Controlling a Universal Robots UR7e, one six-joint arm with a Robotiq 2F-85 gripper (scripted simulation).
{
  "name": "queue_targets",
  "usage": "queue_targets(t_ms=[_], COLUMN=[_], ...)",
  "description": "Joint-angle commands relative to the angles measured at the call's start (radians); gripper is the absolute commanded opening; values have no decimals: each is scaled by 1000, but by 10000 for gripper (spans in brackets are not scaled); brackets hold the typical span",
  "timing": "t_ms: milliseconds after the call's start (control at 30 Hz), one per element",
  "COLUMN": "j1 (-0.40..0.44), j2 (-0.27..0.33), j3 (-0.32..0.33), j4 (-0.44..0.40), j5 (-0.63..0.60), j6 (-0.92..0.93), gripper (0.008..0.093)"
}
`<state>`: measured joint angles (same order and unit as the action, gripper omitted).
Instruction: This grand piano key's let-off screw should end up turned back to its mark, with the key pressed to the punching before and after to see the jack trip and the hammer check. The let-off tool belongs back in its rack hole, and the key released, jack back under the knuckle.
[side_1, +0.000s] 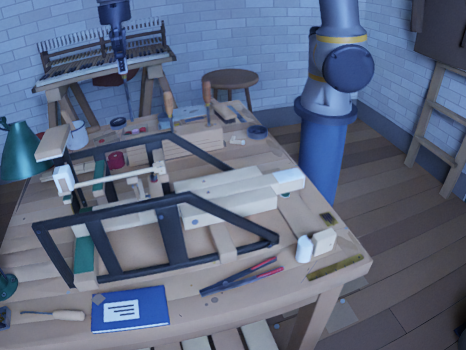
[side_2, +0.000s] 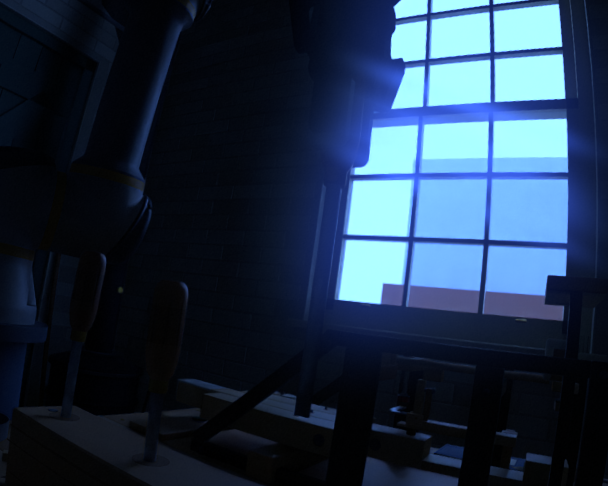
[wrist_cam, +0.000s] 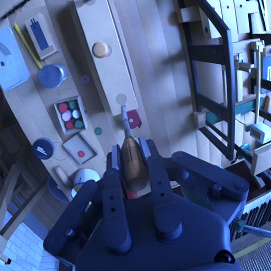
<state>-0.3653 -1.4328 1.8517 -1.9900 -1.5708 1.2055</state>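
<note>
The let-off screw and the jack are hidden inside the piano action model (side_1: 125, 180) at the bench's left. I hold the let-off tool (wrist_cam: 130, 154) by its wooden handle in my closed gripper (wrist_cam: 129, 151). Its steel shaft (side_1: 126, 95) points down, above the far left of the bench. The tip hangs near the empty end hole (wrist_cam: 121, 98) of the wooden tool rack (side_1: 192, 132). Two other wooden-handled tools (side_1: 169, 105) (side_1: 206, 95) stand in the rack. The white key front (side_1: 289, 176) juts toward the bench's right side. The second side camera is dark, and the tool's shaft (side_2: 309, 304) shows there only as a silhouette.
A black steel frame (side_1: 150, 230) surrounds the action model. A tray of coloured felt discs (wrist_cam: 70, 115), a red felt roll (wrist_cam: 134, 118), a blue tin (side_1: 257, 131) and a mug (side_1: 77, 134) lie around the rack. A keyboard on trestles (side_1: 100, 52) stands behind the bench.
</note>
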Motion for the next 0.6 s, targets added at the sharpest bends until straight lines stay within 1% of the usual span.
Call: queue_targets(t_ms=[0,300,567], j1=[0,0,0], j2=[-4,-31,-44], j3=[-6,-60,-93], j4=[8,89,136], j5=[0,0,0], j6=[0,0,0], gripper=[80,80,80])
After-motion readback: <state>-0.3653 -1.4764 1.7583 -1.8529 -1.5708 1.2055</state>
